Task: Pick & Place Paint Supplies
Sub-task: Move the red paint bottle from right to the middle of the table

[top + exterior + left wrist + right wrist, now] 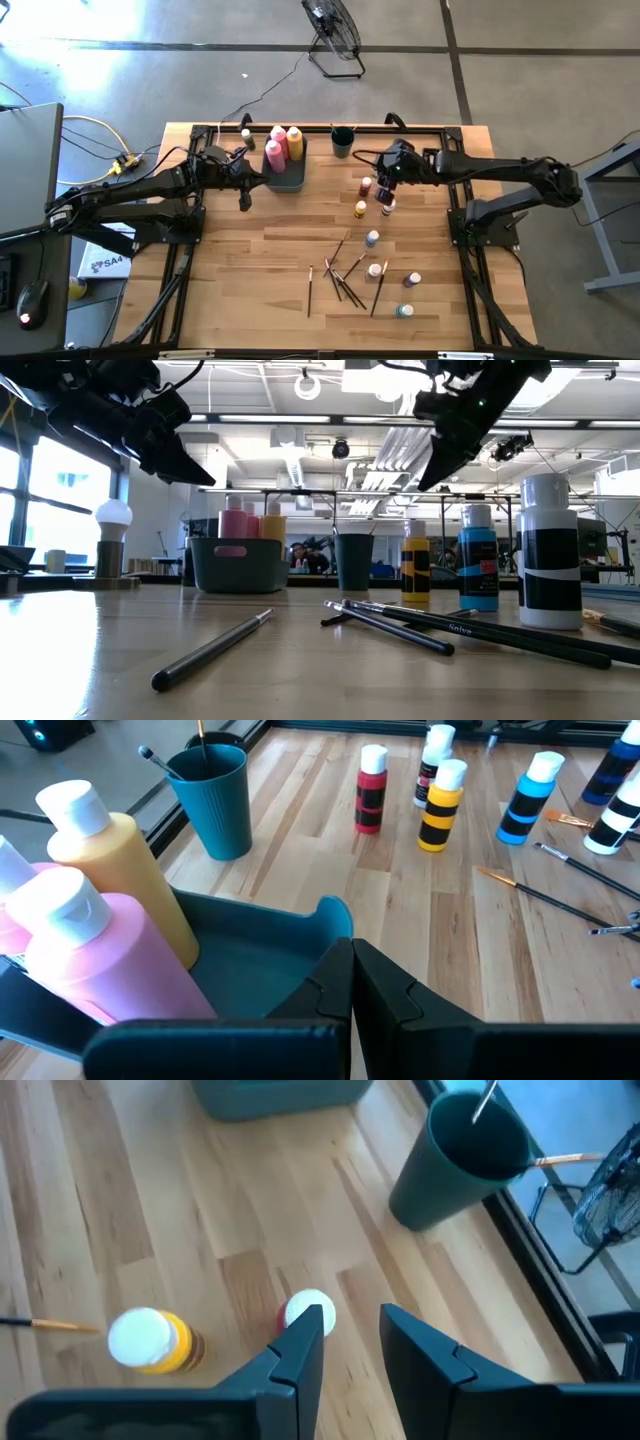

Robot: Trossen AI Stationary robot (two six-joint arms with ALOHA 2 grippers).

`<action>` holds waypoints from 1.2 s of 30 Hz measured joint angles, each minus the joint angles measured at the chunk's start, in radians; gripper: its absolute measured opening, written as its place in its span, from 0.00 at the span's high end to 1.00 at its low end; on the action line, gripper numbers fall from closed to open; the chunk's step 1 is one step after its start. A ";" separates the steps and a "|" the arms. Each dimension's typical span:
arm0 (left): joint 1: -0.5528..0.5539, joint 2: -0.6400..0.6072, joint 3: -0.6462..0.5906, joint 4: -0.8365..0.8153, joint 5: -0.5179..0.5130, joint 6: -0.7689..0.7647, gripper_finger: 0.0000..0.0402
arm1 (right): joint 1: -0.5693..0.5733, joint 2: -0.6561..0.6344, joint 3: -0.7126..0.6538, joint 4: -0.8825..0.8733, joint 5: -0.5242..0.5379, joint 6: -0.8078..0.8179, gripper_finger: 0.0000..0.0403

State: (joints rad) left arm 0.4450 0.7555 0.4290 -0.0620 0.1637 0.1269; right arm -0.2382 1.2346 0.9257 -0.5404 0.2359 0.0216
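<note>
Near the light wooden surface's (250,250) far edge, a dark grey bin (287,177) holds tall pink and yellow squeeze bottles (283,146). The right claw (384,183) hovers over a small red paint bottle (366,187). Thin dark-handled paintbrushes (345,280) lie scattered toward the near edge.

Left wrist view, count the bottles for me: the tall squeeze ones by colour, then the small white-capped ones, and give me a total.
Pink tall squeeze bottles: 2 (one only partly in view at the picture's edge)
Yellow tall squeeze bottle: 1
Small white-capped bottles: 6
Total: 9 bottles
</note>
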 joint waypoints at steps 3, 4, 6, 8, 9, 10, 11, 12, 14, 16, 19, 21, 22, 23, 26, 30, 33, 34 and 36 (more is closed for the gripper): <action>0.000 0.000 0.000 0.000 -0.003 0.000 1.00 | 0.000 0.000 0.000 0.027 -0.002 0.000 0.76; 0.000 0.000 0.000 0.000 -0.003 0.000 1.00 | 0.000 0.000 0.000 0.032 -0.002 0.000 0.76; 0.000 0.000 0.000 0.000 -0.003 0.000 1.00 | 0.000 0.000 0.000 0.037 -0.003 0.000 0.76; 0.000 0.000 0.000 0.000 -0.003 0.000 1.00 | 0.000 0.000 -0.005 0.044 -0.002 0.000 0.76; 0.000 0.000 0.000 0.000 -0.002 0.000 1.00 | 0.000 0.000 -0.010 0.043 -0.002 0.000 0.76; 0.000 0.000 0.000 0.000 -0.002 0.000 1.00 | 0.000 0.000 -0.015 0.037 -0.002 0.000 0.76; 0.000 0.000 0.000 0.000 -0.002 0.000 1.00 | 0.000 0.000 -0.018 0.033 -0.003 0.000 0.76; 0.000 0.000 0.000 0.000 -0.002 0.000 1.00 | 0.000 0.000 -0.022 0.035 -0.003 0.000 0.76; 0.000 0.000 0.000 0.000 -0.002 0.000 1.00 | 0.000 0.000 -0.029 0.035 -0.003 0.000 0.72; 0.000 0.000 0.000 0.000 -0.002 0.000 1.00 | 0.000 0.009 -0.031 0.037 -0.003 -0.001 0.67; 0.000 0.000 0.000 0.000 -0.002 0.000 1.00 | 0.001 0.017 -0.032 0.035 -0.005 -0.031 0.56; 0.000 0.000 0.000 0.000 -0.002 0.000 1.00 | 0.001 0.030 -0.032 0.046 -0.028 -0.050 0.48; 0.000 0.000 0.000 0.000 -0.001 0.000 1.00 | 0.000 0.036 -0.031 0.048 -0.053 -0.051 0.45; 0.000 0.000 0.000 0.000 -0.001 0.000 1.00 | -0.005 0.045 -0.032 0.046 -0.073 -0.051 0.41; 0.000 0.000 0.000 -0.001 0.002 -0.001 1.00 | -0.019 0.083 -0.032 0.046 -0.132 -0.052 0.34; 0.000 0.000 0.000 -0.006 0.002 -0.001 1.00 | -0.044 0.144 -0.032 0.046 -0.135 -0.048 0.32; 0.000 0.000 0.000 -0.017 0.002 -0.001 1.00 | -0.066 0.177 -0.032 0.066 -0.135 -0.047 0.33; 0.000 0.000 0.000 -0.020 0.002 -0.001 1.00 | -0.074 0.183 -0.032 0.077 -0.136 -0.047 0.34; 0.000 0.000 0.000 -0.019 0.002 -0.001 1.00 | -0.088 0.193 -0.032 0.089 -0.148 -0.049 0.35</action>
State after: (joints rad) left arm 0.4450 0.7554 0.4290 -0.0809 0.1656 0.1261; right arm -0.3257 1.4280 0.8936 -0.4517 0.0884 -0.0278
